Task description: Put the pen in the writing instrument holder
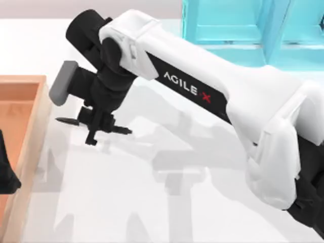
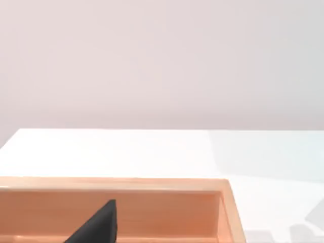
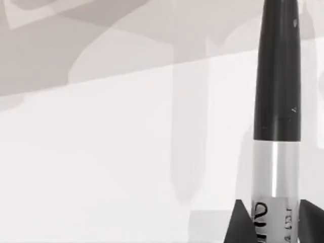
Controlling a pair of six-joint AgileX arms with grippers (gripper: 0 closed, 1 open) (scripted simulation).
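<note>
Right up close, the pen [image 3: 276, 101] is pinched by its silver barrel between the right gripper [image 1: 94, 125] fingers [image 3: 242, 225], held over bare table [image 1: 152, 202] around 9 o'clock. Left gripper [image 2: 98, 225] is parked over the wooden tray [image 1: 30, 147], fingers can't be judged.

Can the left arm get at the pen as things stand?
Probably not cleanly: the pen is clamped in the right gripper just beside the wooden tray. The left gripper sits close, over that tray, but a grab would crowd the right arm.
</note>
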